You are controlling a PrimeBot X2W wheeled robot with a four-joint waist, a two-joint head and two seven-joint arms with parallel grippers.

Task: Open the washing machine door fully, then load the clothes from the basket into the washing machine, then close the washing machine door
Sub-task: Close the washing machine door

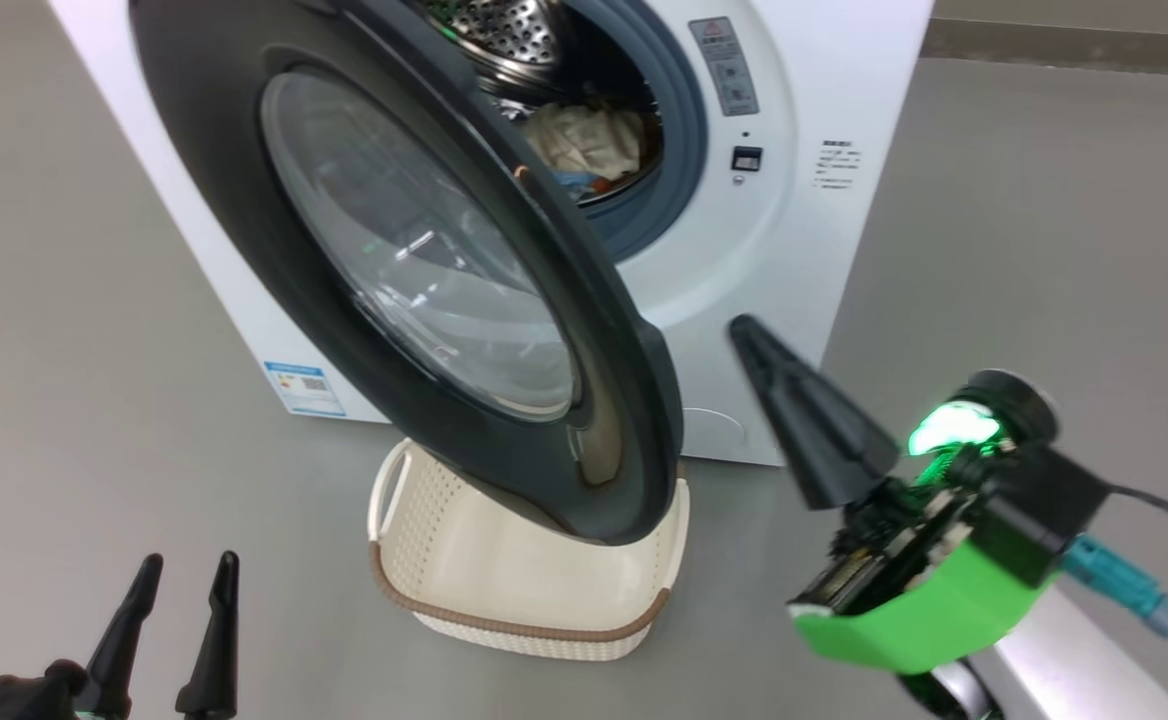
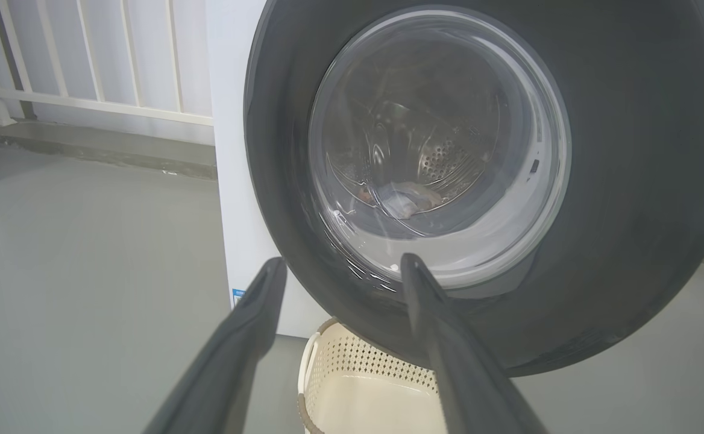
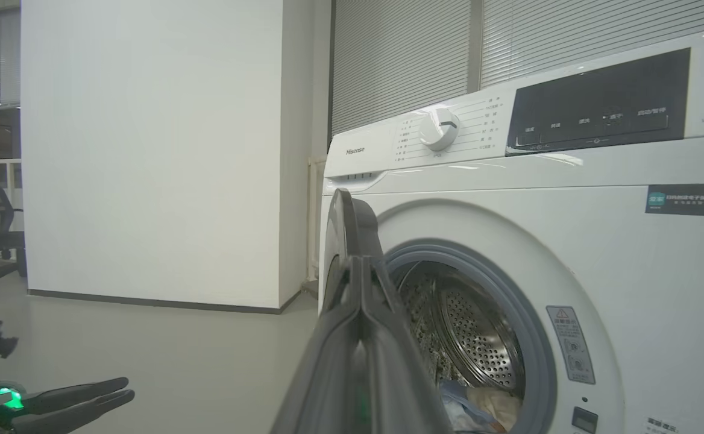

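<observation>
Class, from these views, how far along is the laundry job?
Done: the clothes lie inside the washing machine and the basket looks empty. In hand: the shut right gripper is beside the half-open door. Left: closing that door.

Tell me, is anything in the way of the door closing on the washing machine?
Nothing visible blocks it. The clothes lie inside the drum of the washing machine. The basket sits on the floor below the washing machine door. The shut right gripper hovers beside the door's free edge.
</observation>
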